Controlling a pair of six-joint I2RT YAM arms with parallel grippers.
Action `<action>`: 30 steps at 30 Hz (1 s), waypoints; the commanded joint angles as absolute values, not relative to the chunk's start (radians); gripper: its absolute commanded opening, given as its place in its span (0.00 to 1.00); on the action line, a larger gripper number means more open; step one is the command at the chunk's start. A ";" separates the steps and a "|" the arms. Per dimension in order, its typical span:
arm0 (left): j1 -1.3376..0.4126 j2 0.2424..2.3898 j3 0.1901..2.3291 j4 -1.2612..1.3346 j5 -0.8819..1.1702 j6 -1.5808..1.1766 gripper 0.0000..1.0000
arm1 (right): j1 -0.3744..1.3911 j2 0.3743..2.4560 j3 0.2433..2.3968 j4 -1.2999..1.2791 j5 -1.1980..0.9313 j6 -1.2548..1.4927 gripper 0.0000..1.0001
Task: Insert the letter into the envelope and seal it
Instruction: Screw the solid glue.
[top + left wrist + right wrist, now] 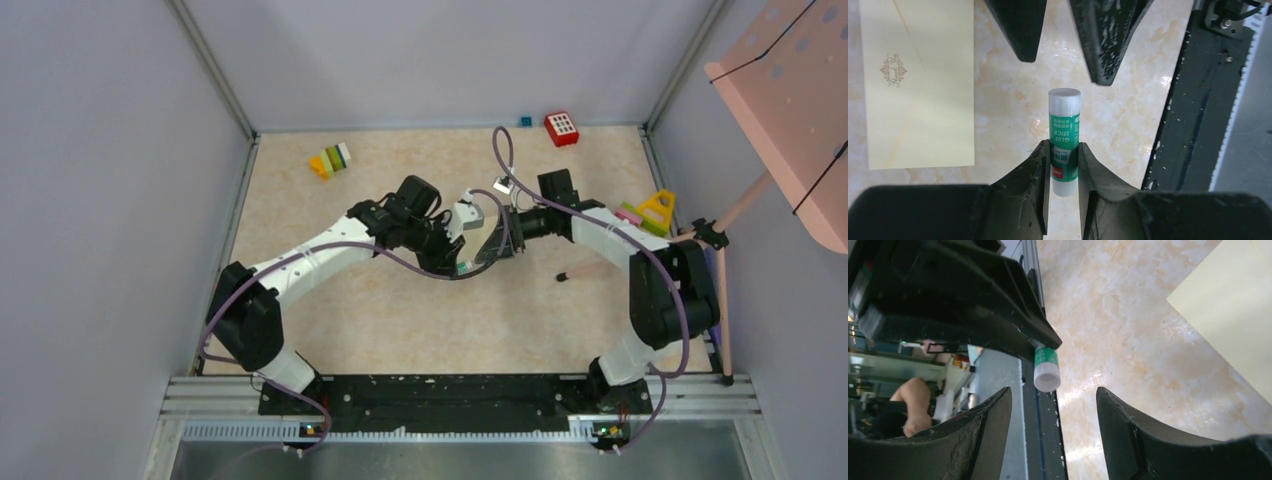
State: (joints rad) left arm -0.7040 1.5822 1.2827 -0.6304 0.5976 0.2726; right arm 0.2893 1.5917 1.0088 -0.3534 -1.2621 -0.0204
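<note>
My left gripper (1064,150) is shut on a green and white glue stick (1064,125), held above the table with its white cap end pointing away. In the right wrist view the stick (1047,370) pokes out of the left gripper's black fingers (1013,325). My right gripper (1053,395) is open just in front of that end, apart from it; its fingers (1020,30) show at the top of the left wrist view. The cream envelope (918,85) lies flat on the table near the middle, flap folded down; it also shows in the right wrist view (1233,325). No letter is in view.
In the top view both grippers meet mid-table (475,245). Toy blocks (330,160), a red block (561,128) and a yellow triangle piece (657,210) sit along the back and right. A pink stand (790,110) leans in at the right. The black base rail (1198,110) is close by.
</note>
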 commanded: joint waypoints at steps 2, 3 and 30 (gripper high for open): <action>-0.786 1.544 1.252 -0.532 0.347 0.298 0.00 | 0.283 1.649 1.021 -0.207 -1.334 0.195 0.61; -0.798 1.548 1.252 -0.525 0.317 0.300 0.00 | 0.284 1.658 1.016 -0.193 -1.335 0.215 0.60; -0.850 1.575 1.269 -0.540 0.277 0.308 0.00 | 0.365 1.749 1.051 -0.256 -1.274 0.175 0.48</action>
